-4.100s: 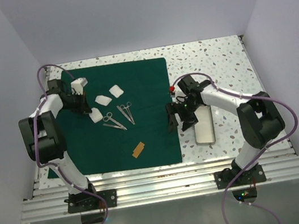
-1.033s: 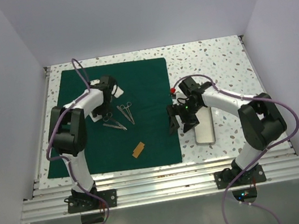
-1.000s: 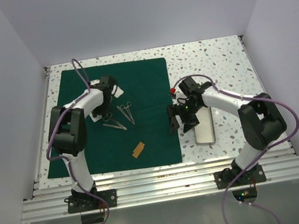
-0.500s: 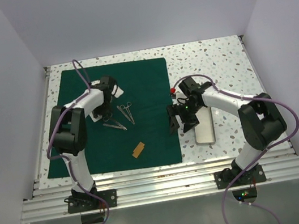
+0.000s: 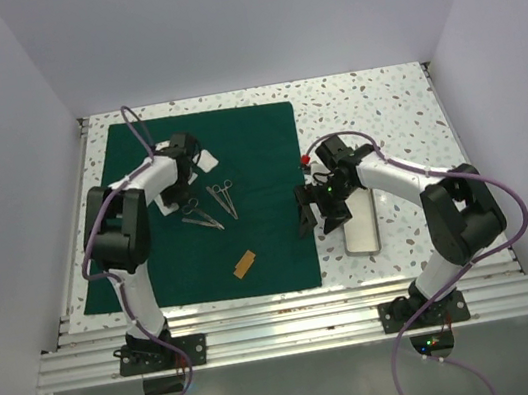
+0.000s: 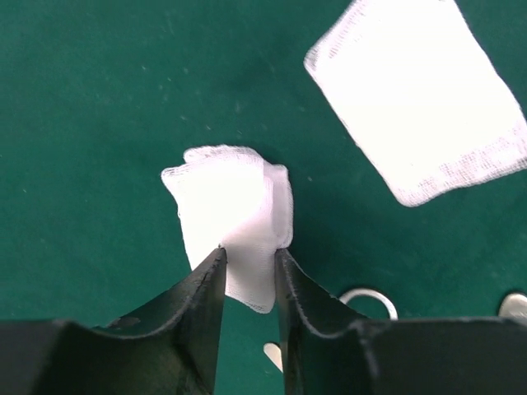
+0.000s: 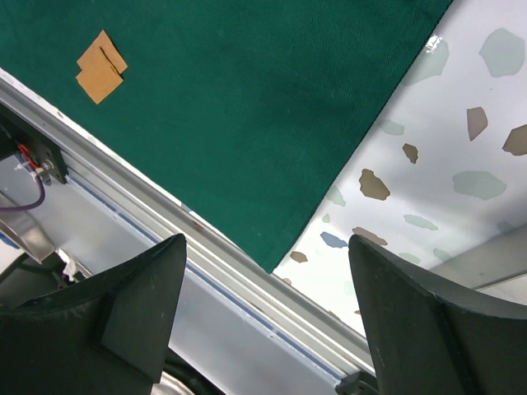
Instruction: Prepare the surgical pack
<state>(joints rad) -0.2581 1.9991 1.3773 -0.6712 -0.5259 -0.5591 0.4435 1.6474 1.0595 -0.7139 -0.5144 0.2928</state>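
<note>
The dark green drape (image 5: pixel 257 158) of the surgical pack lies flat on the table's left half, and the silver instrument tray (image 5: pixel 360 227) sits off its right edge. My left gripper (image 5: pixel 187 172) is down on the drape's upper middle. In the left wrist view it (image 6: pixel 249 257) is closing on a crumpled white gauze pad (image 6: pixel 235 206) at its near edge. A second, flat gauze pad (image 6: pixel 420 107) lies apart, up to the right. My right gripper (image 5: pixel 316 219) hangs open over the drape's right edge beside the tray, nothing between its fingers (image 7: pixel 268 241).
Two steel scissor-like instruments (image 5: pixel 213 208) lie on the drape just below the left gripper, one ring handle (image 6: pixel 368 298) close to its fingers. A tan plaster (image 5: pixel 245 264) lies near the drape's front edge. An aluminium rail (image 7: pixel 165 247) runs along the speckled table's (image 7: pixel 461 164) front.
The left gripper's jaws have widened and the wrist has shifted slightly left. The right arm has not moved.
</note>
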